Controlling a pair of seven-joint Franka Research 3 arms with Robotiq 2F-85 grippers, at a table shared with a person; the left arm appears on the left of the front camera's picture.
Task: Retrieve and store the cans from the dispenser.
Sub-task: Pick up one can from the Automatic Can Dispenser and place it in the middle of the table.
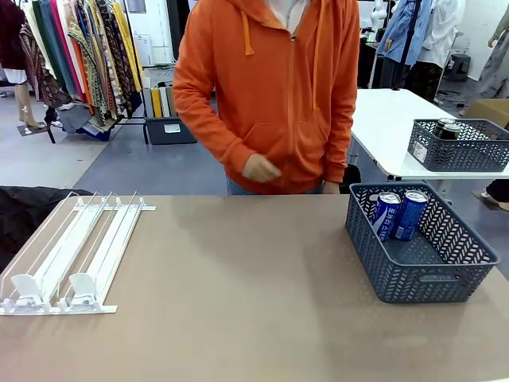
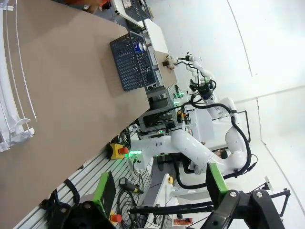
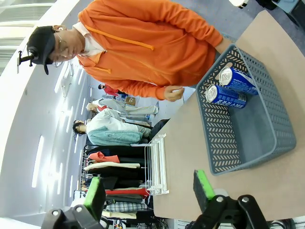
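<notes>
Tan and bare across its middle, the surface (image 1: pixel 238 294) carries the dispenser (image 1: pixel 71 255) at about nine o'clock in the front view, a flat white-and-clear rack of rail lanes with white pusher tabs at its near end and no cans in its lanes. At about three o'clock sits a grey-blue lattice basket (image 1: pixel 433 282), and two blue cans (image 1: pixel 400 215) with silver tops stand side by side, touching, in its far corner. A person in an orange hoodie (image 1: pixel 270 87) stands at twelve o'clock, one hand (image 1: pixel 261 169) curled just beyond the far edge. The left claw (image 2: pixel 159 195) is spread wide with nothing between its green pads; the right claw (image 3: pixel 148 188) is likewise wide and holds nothing.
</notes>
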